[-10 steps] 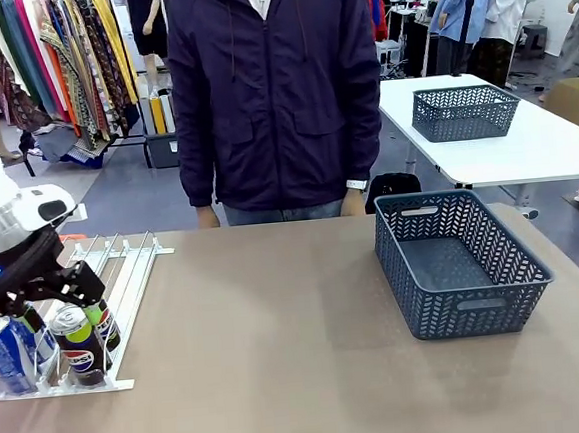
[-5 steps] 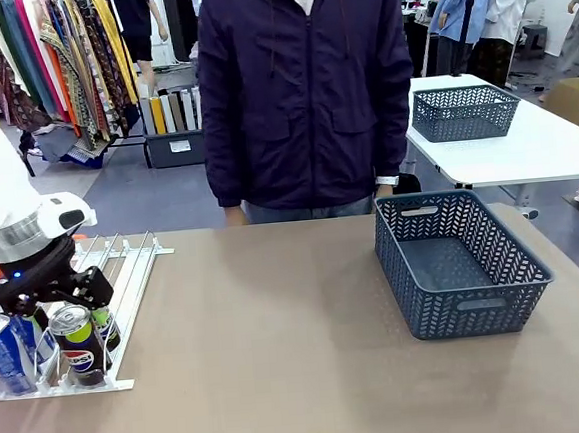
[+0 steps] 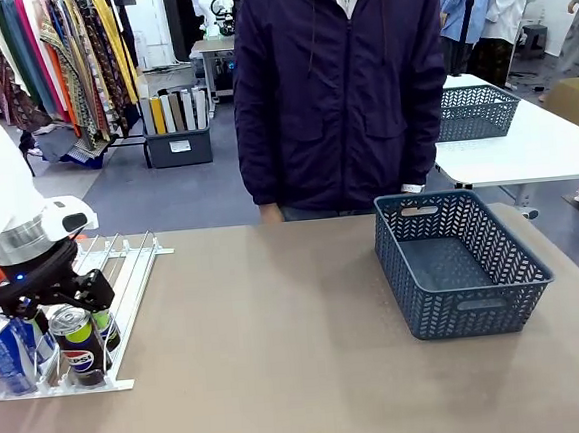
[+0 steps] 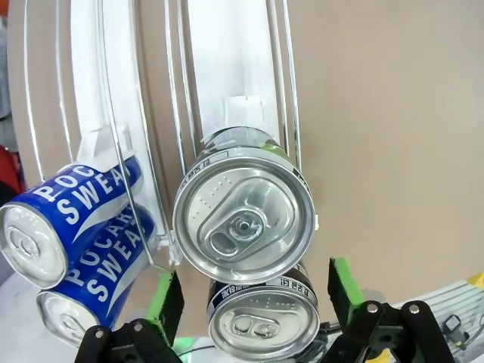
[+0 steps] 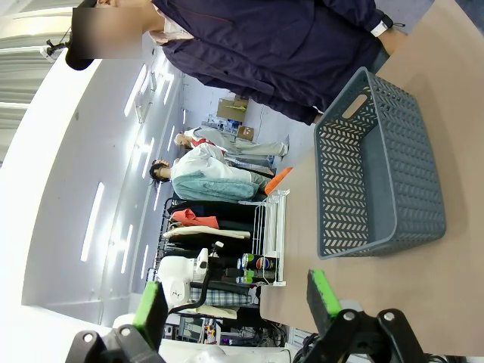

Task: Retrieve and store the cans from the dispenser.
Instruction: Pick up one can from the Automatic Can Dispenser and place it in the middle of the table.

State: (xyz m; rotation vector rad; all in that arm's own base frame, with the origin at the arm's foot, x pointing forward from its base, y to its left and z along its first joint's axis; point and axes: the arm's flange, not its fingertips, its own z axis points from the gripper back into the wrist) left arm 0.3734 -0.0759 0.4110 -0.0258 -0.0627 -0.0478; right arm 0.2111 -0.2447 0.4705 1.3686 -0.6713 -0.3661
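A brown surface [image 3: 281, 358] carries one white wire dispenser [image 3: 124, 275] and one dark grey basket [image 3: 459, 263], with a person [image 3: 344, 82] standing at its far side. Four cans [image 3: 79, 343] sit at the dispenser's stopper end: two blue cans [image 4: 72, 219] in the lane beside the left jaws and two black ones in the lane beneath them. The left jaws stand wide open, with one black can [image 4: 261, 321] between their green pads [image 4: 168, 302] and the other black can [image 4: 243, 219] just beyond. The right jaws gape apart, holding nothing, with the basket ahead of them.
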